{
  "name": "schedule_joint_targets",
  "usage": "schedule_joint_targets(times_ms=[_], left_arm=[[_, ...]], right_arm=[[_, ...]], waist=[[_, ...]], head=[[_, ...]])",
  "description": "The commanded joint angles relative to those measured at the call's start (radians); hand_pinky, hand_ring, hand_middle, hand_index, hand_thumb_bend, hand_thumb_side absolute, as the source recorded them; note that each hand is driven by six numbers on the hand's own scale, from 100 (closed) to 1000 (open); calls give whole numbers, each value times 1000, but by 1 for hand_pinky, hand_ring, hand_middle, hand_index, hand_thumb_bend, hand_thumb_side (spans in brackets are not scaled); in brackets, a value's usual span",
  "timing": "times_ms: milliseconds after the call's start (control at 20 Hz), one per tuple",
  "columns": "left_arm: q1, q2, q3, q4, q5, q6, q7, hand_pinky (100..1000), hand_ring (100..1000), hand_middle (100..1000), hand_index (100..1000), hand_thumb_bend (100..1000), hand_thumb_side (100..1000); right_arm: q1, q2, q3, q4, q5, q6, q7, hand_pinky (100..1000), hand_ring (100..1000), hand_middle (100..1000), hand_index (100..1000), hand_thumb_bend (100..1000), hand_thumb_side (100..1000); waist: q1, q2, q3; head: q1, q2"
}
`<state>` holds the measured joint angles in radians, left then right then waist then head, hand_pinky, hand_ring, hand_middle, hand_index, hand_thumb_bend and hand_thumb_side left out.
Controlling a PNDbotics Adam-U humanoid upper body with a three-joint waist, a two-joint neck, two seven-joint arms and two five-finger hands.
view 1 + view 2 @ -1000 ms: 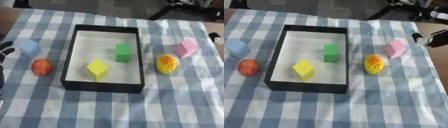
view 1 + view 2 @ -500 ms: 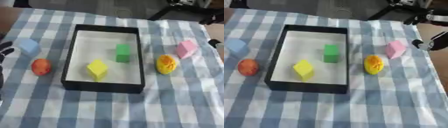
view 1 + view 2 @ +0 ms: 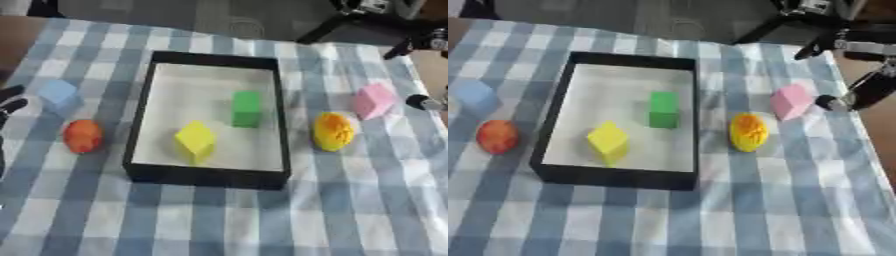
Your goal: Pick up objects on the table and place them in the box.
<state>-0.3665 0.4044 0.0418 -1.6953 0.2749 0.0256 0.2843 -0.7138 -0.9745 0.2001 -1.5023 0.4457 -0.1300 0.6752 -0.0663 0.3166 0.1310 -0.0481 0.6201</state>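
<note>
- A black box (image 3: pixel 210 175) with a white floor sits at the centre of a blue-and-white checked tablecloth (image 3: pixel 350 210), holding a green block (image 3: pixel 247 107) and, toward 7 o'clock of it, a yellow block (image 3: pixel 195 140).
- Outside the box at 9 o'clock lie a light blue block (image 3: pixel 59 94) and, nearer the camera, an orange-red ball (image 3: pixel 82 135).
- At 3 o'clock, a yellow-orange rounded object (image 3: pixel 748 132) rests just beside the box wall, with a pink block (image 3: pixel 791 101) at its 1 o'clock.
- The robot's right hand (image 3: pixel 866 90) hovers near the pink block, apart from it; its fingers are spread wide.
- The left hand (image 3: pixel 9 100) shows at the left edge, fingers relaxed, holding nothing.
</note>
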Motion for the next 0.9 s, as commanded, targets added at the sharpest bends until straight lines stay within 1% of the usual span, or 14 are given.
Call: schedule_joint_targets(times_ms=[50,300,450,900], left_arm=[[-15,25,2,-21,4,0,-4,778,758,804,841,222,837],[-21,22,0,-22,5,2,-6,778,759,804,841,220,839],[-23,21,-1,-24,5,3,-7,779,759,804,841,217,843],[-29,20,-4,-29,4,8,-9,779,759,805,841,213,850]], right_arm=[[-20,-13,-4,15,25,-9,-10,954,920,865,910,317,100],[-19,6,0,50,57,-17,-22,955,923,872,921,325,100],[-19,15,1,66,79,-23,-26,960,927,878,934,356,100],[-27,34,-12,108,132,-28,-41,961,927,876,932,374,100]], waist=[[-7,-13,2],[-7,-4,8],[-7,3,10],[-8,29,20]], head=[[-6,-12],[-11,-21],[-16,-27],[-32,-45]])
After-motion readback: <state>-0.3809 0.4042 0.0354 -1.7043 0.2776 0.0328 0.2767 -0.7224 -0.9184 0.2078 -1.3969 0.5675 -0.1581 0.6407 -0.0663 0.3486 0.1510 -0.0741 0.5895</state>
